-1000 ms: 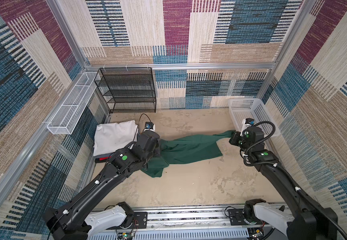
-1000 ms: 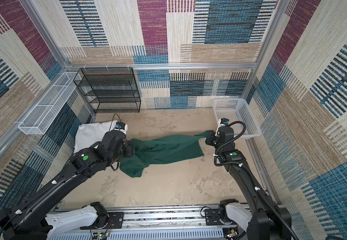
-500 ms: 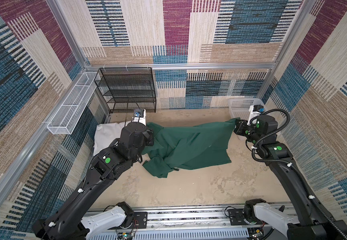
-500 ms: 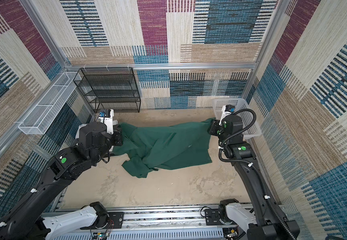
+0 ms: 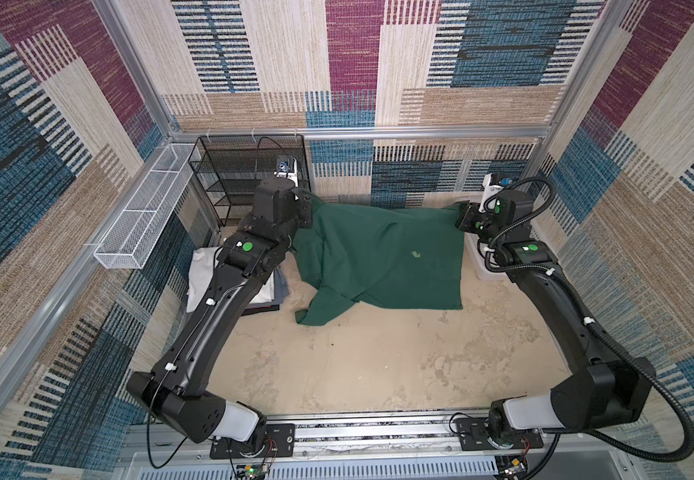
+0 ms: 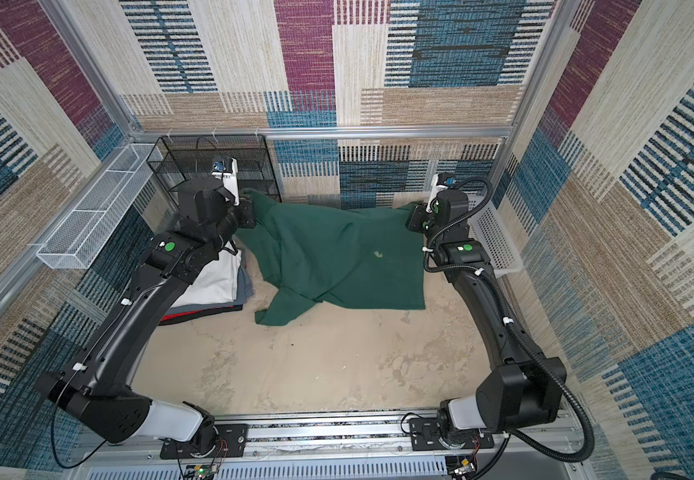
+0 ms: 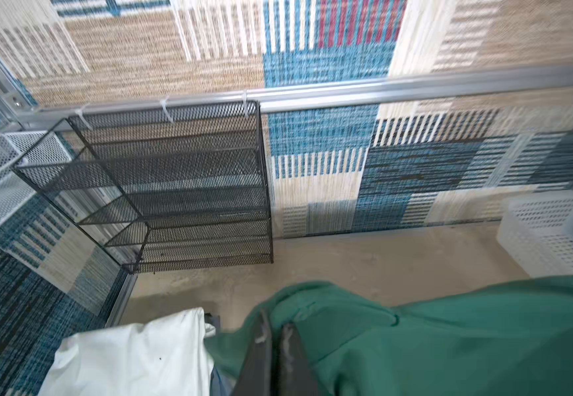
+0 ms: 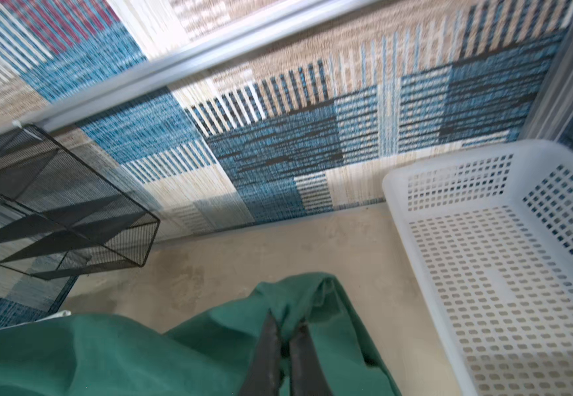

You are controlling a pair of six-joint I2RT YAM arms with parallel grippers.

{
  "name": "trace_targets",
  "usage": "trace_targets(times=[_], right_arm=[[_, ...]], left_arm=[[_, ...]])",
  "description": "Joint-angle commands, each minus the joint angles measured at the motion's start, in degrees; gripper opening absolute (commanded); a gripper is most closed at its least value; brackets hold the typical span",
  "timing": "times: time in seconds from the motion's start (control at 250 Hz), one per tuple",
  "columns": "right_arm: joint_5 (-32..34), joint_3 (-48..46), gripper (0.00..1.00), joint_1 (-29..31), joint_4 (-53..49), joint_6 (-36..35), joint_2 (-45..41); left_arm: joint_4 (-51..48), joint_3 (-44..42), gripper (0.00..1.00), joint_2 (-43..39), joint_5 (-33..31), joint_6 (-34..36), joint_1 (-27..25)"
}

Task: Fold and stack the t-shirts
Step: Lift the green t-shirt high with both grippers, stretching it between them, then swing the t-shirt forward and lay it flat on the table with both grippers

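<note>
Held up by its top edge, the dark green t-shirt stretches between both grippers, its lower part draped on the table and one corner bunched at the front left. My left gripper is shut on the shirt's left corner. My right gripper is shut on its right corner. A stack of folded t-shirts lies at the left under my left arm: white on top, grey below, black and red at the bottom.
A white plastic basket stands at the back right, beside my right gripper. A black mesh shelf stands against the back wall on the left. A white wire tray hangs on the left wall.
Both grippers have risen and moved back toward the rear wall, further apart. The green shirt, a narrow bunched strip before, now hangs spread wide between them.
</note>
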Motion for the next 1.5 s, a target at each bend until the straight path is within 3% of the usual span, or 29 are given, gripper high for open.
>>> trace_targets(times=[0.0, 0.144, 0.276, 0.372, 0.456, 0.624, 0.728, 0.82, 0.904, 0.956, 1.088, 1.16, 1.348, 1.496], right_arm=[[5.7, -2.8, 0.0, 0.0, 1.3, -0.6, -7.3], [6.1, -4.0, 0.0, 0.3, -5.3, -0.3, -16.7], [6.1, -3.8, 0.0, 0.8, -11.2, 1.4, -25.3], [3.6, -3.0, 0.0, 0.8, -15.0, 2.4, -27.9], [0.2, -2.2, 0.0, 0.8, -16.2, 3.5, -29.2], [0.0, -0.3, 0.0, 0.8, -16.7, 3.7, -30.5], [-0.8, 0.9, 0.0, 0.8, -17.2, 3.3, -29.6], [-0.3, 0.0, 0.0, 0.8, -16.8, 3.2, -29.0], [-0.9, -3.5, 0.0, 0.8, -15.6, 3.9, -28.7], [-2.0, -6.2, 0.0, 0.8, -14.4, 4.7, -28.7], [-2.8, -14.3, 0.0, 0.8, -10.7, 6.6, -28.3], [-2.8, -17.6, 0.0, 0.8, -8.8, 7.0, -27.1], [-2.5, -22.7, 0.0, 0.8, -3.1, 7.6, -21.8], [-1.5, -26.3, 0.0, 0.8, 2.7, 8.3, -16.3]], left_arm=[[9.3, -6.4, 0.0, -9.3, -6.5, 8.8, -7.5], [9.7, -14.4, 0.0, -19.7, -7.7, 11.7, -16.7], [11.1, -19.3, 0.0, -25.9, -16.3, 14.4, -26.8], [12.8, -16.9, 0.0, -26.8, -22.5, 19.8, -33.4], [18.8, -13.3, 0.0, -24.9, -28.2, 29.2, -39.2], [40.1, -2.6, 0.0, -14.5, -34.5, 57.8, -47.1], [36.9, 7.9, 0.0, -8.4, -31.9, 60.9, -48.2], [32.2, 12.0, 0.0, -6.2, -28.5, 59.0, -48.1], [35.8, 9.0, 0.0, -6.3, -29.2, 61.1, -47.1], [35.4, 6.4, 0.0, -7.3, -29.3, 58.6, -45.1], [19.5, -0.2, 0.0, -11.1, -24.0, 37.6, -34.6], [16.2, -5.9, 0.0, -12.7, -20.0, 29.3, -27.7], [12.5, -13.1, 0.0, -9.3, -8.9, 18.2, -15.1], [15.5, -16.5, 0.0, -3.1, -4.7, 16.6, -9.0]])
